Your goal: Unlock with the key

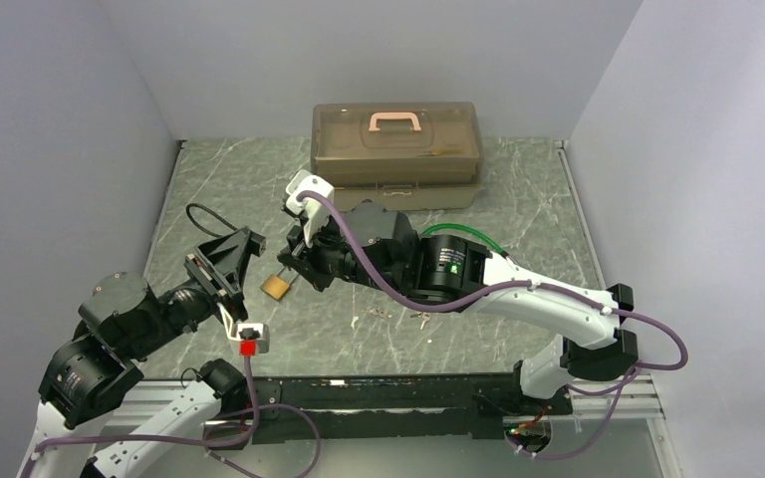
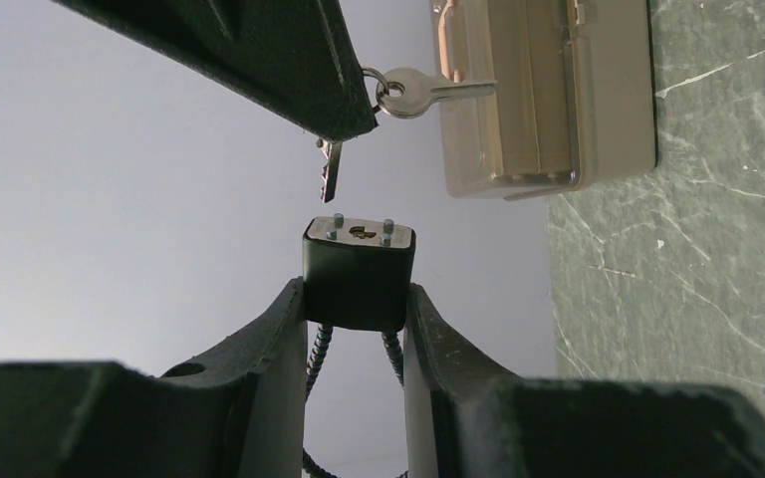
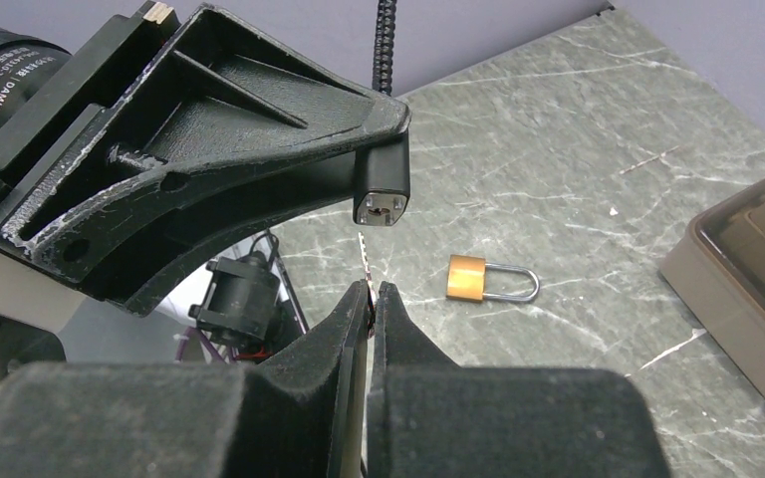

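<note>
Above a green marbled tabletop (image 1: 518,219), the left jaws clamp the sides of a black lock body (image 2: 359,269), whose metal face and keyhole point toward the opposite arm; a black braided cable (image 3: 386,40) runs from the lock's far end. The right jaws, pressed almost together, pinch the head of a small silver key (image 3: 362,254), its blade aimed at the keyhole and its tip just short of the lock face, not touching. In the left wrist view a second key (image 2: 428,92) sticks out sideways on a ring beside the right jaws. A brass padlock (image 1: 277,286) with its shackle closed lies flat on the tabletop below the two arms, apart from both. A translucent brown toolbox (image 1: 395,144) with a pink handle sits at the back of the tabletop against the wall, lid down
</note>
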Controlling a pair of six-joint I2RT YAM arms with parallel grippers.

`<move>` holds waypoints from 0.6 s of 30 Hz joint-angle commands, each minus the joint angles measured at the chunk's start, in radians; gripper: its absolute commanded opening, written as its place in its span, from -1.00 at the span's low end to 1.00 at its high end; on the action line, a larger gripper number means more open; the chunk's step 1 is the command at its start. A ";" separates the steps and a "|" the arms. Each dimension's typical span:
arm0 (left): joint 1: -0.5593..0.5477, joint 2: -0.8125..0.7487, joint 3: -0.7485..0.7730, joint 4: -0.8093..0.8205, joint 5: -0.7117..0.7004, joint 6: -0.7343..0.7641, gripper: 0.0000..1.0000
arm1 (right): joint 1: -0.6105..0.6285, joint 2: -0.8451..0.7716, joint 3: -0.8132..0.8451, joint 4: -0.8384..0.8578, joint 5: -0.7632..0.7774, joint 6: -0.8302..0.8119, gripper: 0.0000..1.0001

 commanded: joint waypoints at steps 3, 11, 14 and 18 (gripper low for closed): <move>0.003 0.000 0.037 0.063 -0.006 0.004 -1.00 | 0.004 0.008 0.030 0.042 0.015 -0.012 -1.00; 0.003 0.008 0.056 0.062 0.001 -0.002 -1.00 | 0.003 0.019 0.030 0.046 0.018 -0.015 -1.00; 0.004 0.006 0.056 0.057 0.005 0.001 -1.00 | 0.003 0.018 0.031 0.051 0.021 -0.017 -1.00; 0.004 0.006 0.055 0.051 0.005 0.006 -1.00 | 0.004 0.017 0.034 0.058 0.020 -0.019 -1.00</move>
